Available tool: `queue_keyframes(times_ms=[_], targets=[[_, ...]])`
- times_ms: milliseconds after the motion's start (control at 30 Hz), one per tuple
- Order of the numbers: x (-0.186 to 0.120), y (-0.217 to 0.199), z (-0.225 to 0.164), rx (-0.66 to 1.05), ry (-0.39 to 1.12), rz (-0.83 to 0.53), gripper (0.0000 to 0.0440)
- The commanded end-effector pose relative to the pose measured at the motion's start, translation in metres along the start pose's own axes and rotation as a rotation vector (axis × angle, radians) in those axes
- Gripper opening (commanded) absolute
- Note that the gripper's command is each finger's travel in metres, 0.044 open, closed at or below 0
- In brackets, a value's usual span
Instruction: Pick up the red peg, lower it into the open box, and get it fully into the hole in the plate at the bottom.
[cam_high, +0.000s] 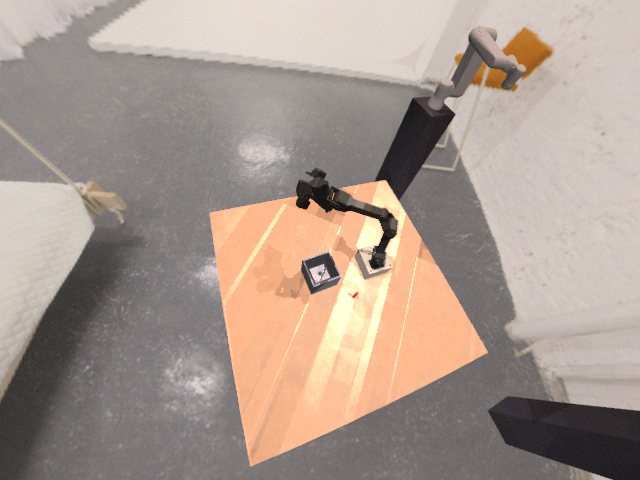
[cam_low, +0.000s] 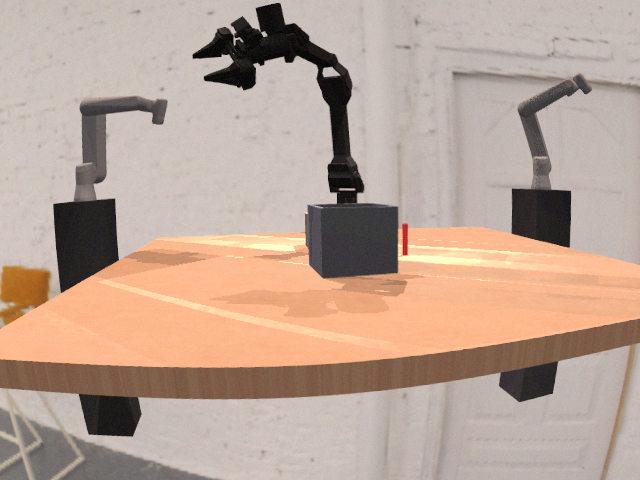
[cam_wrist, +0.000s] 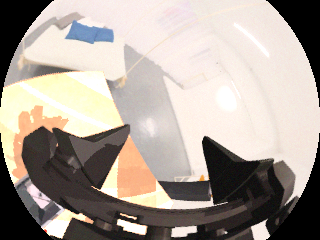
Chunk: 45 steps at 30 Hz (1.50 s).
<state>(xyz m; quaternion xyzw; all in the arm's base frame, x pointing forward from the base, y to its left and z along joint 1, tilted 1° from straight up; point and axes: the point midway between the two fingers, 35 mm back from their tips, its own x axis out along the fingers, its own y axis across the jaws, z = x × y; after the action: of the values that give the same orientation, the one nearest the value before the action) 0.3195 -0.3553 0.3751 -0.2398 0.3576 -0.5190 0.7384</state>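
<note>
The first step is in hand: getting the red peg. The red peg (cam_high: 354, 295) (cam_low: 405, 239) stands upright on the table (cam_high: 289, 413) (cam_low: 258, 381) (cam_wrist: 60, 90), beside the open box (cam_high: 334, 283) (cam_low: 360, 240) (cam_wrist: 31, 206) and outside it. The gripper (cam_low: 198, 67) (cam_wrist: 167, 134) is up high, well above the open box and off to one side. Its two fingers are wide apart, with nothing in between. The plate (cam_high: 316, 270) (cam_wrist: 35, 192) lies at the bottom of the open box. Next, the arm likely needs to swing past the open box, point its fingers down, and go gently around the red peg, so it does not tip over.
</note>
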Motion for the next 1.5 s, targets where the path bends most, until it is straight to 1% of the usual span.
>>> queue_keyframes(times_ms=[0, 400, 767, 1100, 1467], targets=[[-0.013, 0.009, 0.004, 0.063, -0.021, 0.036, 0.0440], [-0.072, 0.048, 0.015, 0.326, -0.079, 0.215, 0.0440], [-0.130, 0.088, 0.015, 0.539, -0.069, 0.428, 0.0440], [-0.187, 0.128, 0.003, 0.694, 0.012, 0.643, 0.0440], [-0.248, 0.168, -0.025, 0.806, 0.187, 0.861, 0.0440]])
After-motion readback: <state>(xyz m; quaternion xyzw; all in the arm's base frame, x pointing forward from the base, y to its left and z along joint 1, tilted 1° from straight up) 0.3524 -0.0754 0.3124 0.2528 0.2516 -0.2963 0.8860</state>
